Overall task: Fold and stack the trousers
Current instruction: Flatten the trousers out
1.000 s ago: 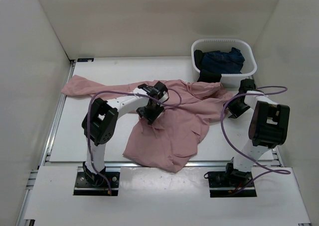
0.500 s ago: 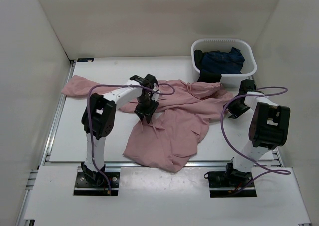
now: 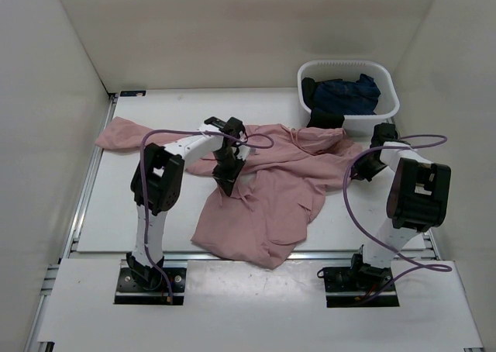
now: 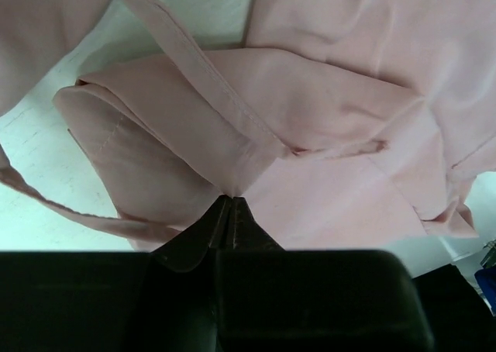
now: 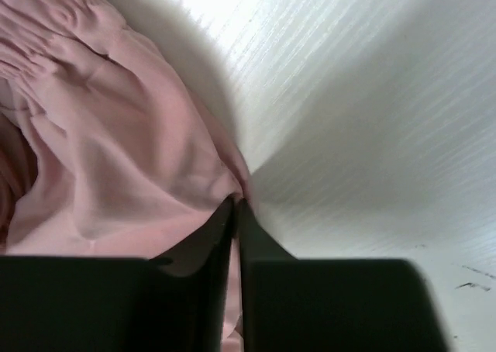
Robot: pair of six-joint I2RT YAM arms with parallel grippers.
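Note:
The dusty-pink trousers (image 3: 271,193) lie crumpled across the white table, one leg stretching to the far left (image 3: 124,135). My left gripper (image 3: 229,185) is down on the cloth near its middle, shut on a pinched fold of the trousers (image 4: 232,188). My right gripper (image 3: 366,166) is at the garment's right edge, shut on that hem (image 5: 236,201). In the right wrist view the gathered waist (image 5: 46,42) shows at the upper left beside bare table.
A white basket (image 3: 349,108) at the back right holds a dark navy garment (image 3: 345,92); a black cloth (image 3: 325,119) hangs at its front. White walls enclose the table on three sides. Purple cables loop from both arms.
Both grippers have closed on the trousers. The left gripper shifted slightly and turned; the right arm stayed in place.

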